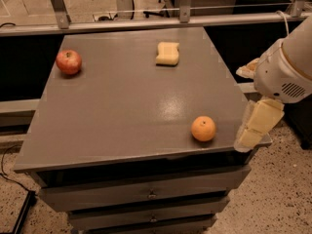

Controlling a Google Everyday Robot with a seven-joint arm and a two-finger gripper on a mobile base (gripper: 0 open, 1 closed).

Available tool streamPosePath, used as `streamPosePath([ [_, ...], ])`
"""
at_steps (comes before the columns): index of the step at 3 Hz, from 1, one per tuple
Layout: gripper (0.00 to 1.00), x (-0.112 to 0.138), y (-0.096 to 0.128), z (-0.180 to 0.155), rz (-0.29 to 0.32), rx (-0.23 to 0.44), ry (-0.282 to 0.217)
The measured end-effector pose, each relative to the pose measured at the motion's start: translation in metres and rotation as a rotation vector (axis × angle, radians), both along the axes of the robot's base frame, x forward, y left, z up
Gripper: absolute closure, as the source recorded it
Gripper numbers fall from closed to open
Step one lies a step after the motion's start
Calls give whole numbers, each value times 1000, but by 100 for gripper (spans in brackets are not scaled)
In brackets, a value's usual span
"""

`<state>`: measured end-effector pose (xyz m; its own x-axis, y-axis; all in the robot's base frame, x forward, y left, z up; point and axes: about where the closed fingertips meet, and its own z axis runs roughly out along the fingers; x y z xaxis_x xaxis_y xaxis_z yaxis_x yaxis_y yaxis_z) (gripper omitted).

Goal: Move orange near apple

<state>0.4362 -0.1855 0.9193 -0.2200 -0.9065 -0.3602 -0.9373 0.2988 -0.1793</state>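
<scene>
Camera view: orange seemingly beside jaws

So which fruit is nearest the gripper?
The orange, near the front right corner, beside the gripper at the edge of the table; the apple sits back left.

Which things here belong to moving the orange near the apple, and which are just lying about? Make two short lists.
Belong to the job:
orange, front right of the table
apple, back left corner
gripper, off the table's right edge, beside the orange

Just lying about:
yellow sponge, back middle of the table
</scene>
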Motion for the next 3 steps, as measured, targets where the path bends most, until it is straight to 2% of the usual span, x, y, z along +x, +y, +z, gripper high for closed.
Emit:
streamPosePath([
  [1,0,0,20,-16,0,72,2],
  [3,0,8,38,-56,-25,179,-9],
])
